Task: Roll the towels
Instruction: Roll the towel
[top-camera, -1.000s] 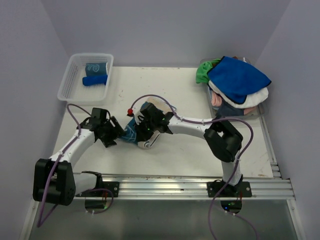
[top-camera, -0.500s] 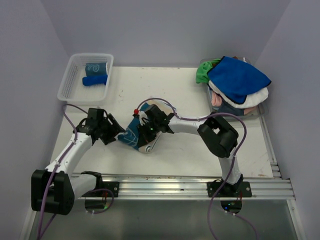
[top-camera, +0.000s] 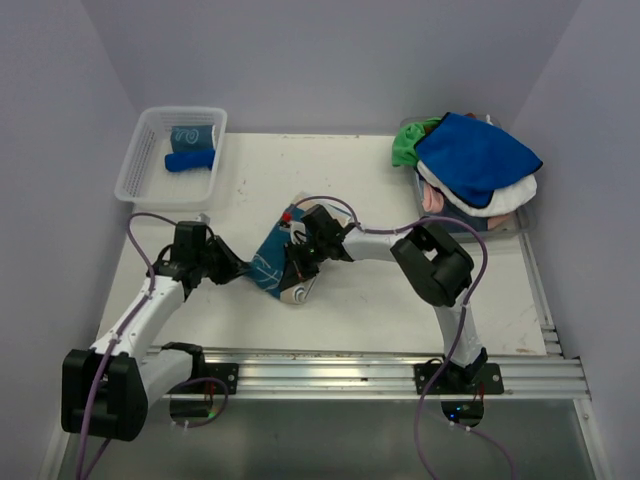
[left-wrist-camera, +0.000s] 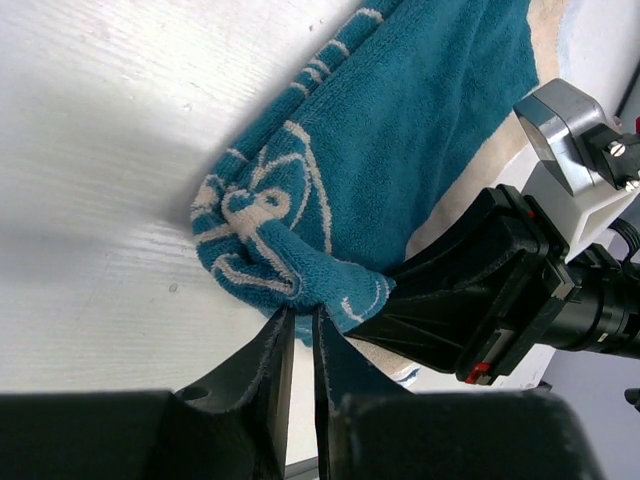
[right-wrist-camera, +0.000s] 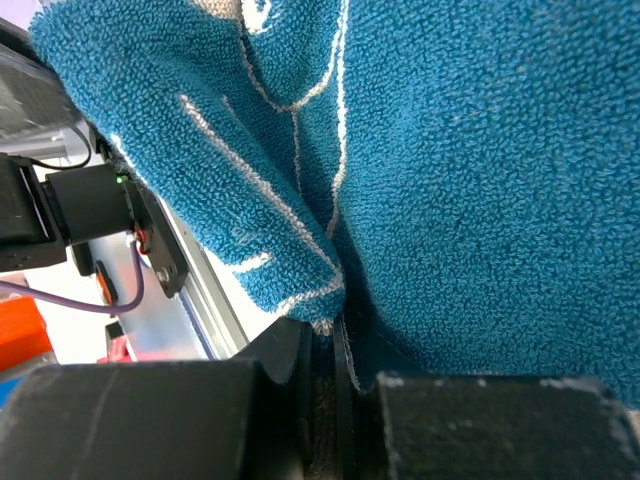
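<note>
- Camera above: the teal towel lies partly rolled on the white counter, near the middle and between the two arms. The left hand meets its left end and the right hand sits at its right side. From this height I cannot tell how either hand's fingers stand. A clear basket at the far left corner holds a teal roll and a blue roll. A heap of towels sits at the far right, blue on top over white, green and pink.
- Left wrist view: the left hand has its fingers pressed almost together, pinching a bunched, swirl-patterned corner of the teal towel. The black body of the right hand lies against the cloth just beside it.
- Right wrist view: the right hand has its fingers close together, nipping a fold of the teal towel, which fills nearly the whole view.
</note>
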